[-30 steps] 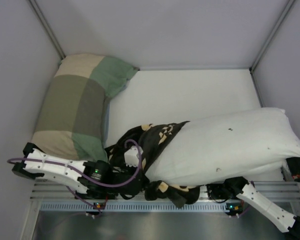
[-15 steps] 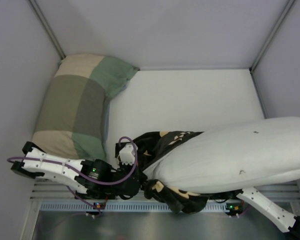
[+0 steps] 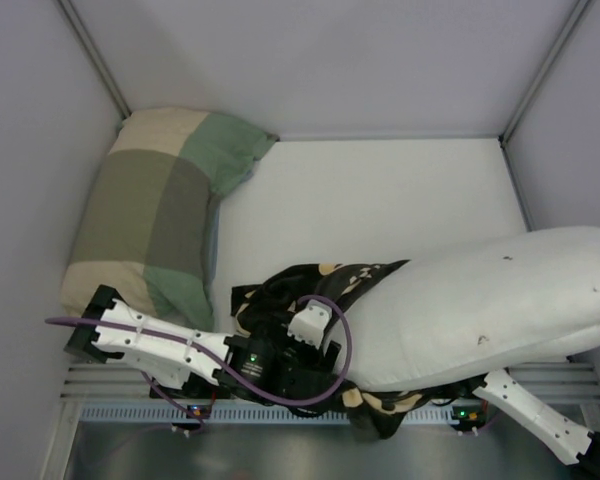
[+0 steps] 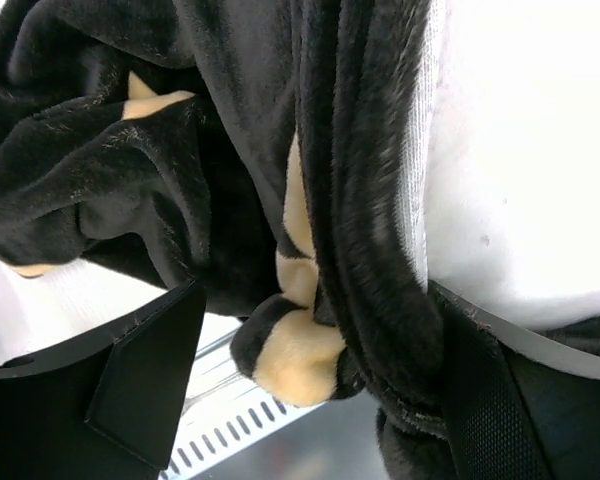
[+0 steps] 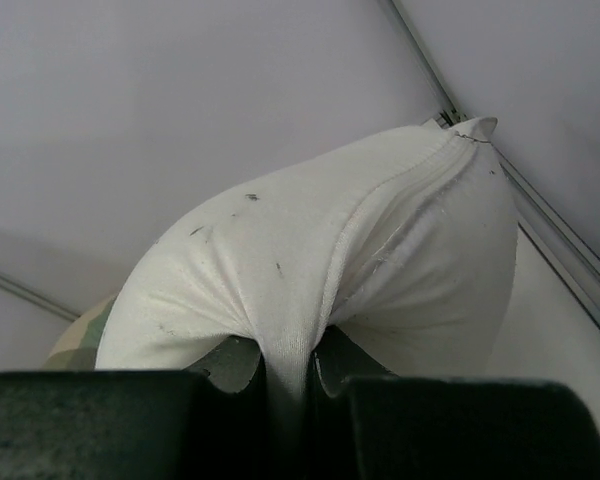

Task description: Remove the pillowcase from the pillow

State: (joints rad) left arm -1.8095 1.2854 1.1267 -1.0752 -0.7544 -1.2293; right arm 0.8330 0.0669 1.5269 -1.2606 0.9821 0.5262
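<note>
The plump plain white rectangular pillow (image 3: 480, 300) is lying across the right half of the white bench (image 3: 380, 190). Its right end is running out past the frame edge, and its left end is sitting inside the soft black fabric pillowcase (image 3: 310, 285) with tan flower motifs. That cover is bunching in crumpled folds around the pillow's left end and under its near edge, by the arm bases. The left end effector (image 4: 320, 330) is standing wide, its black fingers (image 4: 130, 400) far apart, with a rope of gathered pillowcase hanging between them, unclamped. The right end effector (image 5: 285, 390) is pinching a fold of the pillow's white cloth, jaws nearly together. A green, beige and olive patchwork pillow (image 3: 150, 210) is resting at the far left, apart from both.
</note>
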